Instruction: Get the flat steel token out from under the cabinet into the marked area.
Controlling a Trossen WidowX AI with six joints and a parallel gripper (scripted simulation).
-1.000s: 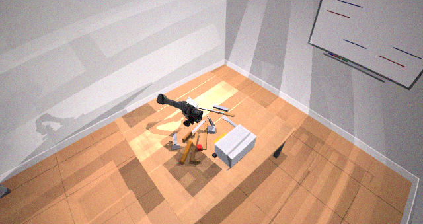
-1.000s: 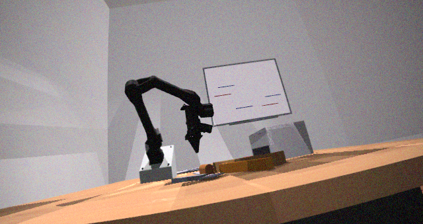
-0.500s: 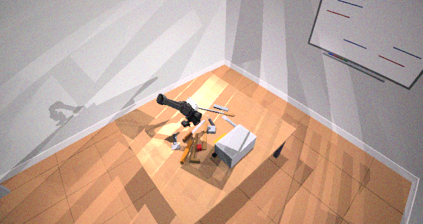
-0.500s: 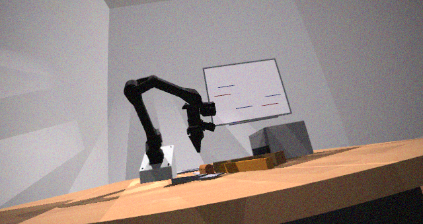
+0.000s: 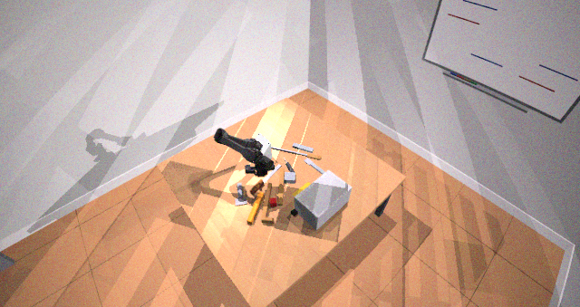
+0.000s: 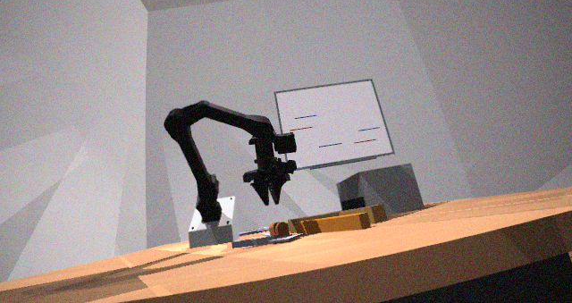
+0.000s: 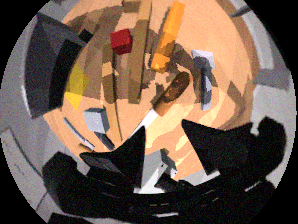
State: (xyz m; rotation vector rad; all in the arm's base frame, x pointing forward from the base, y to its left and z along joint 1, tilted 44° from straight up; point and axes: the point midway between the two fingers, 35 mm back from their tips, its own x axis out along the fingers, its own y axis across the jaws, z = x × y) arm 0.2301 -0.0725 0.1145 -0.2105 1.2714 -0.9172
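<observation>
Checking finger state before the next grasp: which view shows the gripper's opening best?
Wrist view: the gripper fills the foreground, its two fingers clearly apart with nothing between them. Exterior shows it side-on above the table, gap barely readable. Top view shows only a small dark shape.

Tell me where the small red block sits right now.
In the top view the small red block lies on the table among the wooden sticks, just left of the grey cabinet and right of the orange bar.

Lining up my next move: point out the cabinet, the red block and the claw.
cabinet (image 5: 323,199): top view, middle of its grey top face.
red block (image 7: 121,40): wrist view, its upper face.
claw (image 6: 269,195): exterior view, midway between the fingertips.
</observation>
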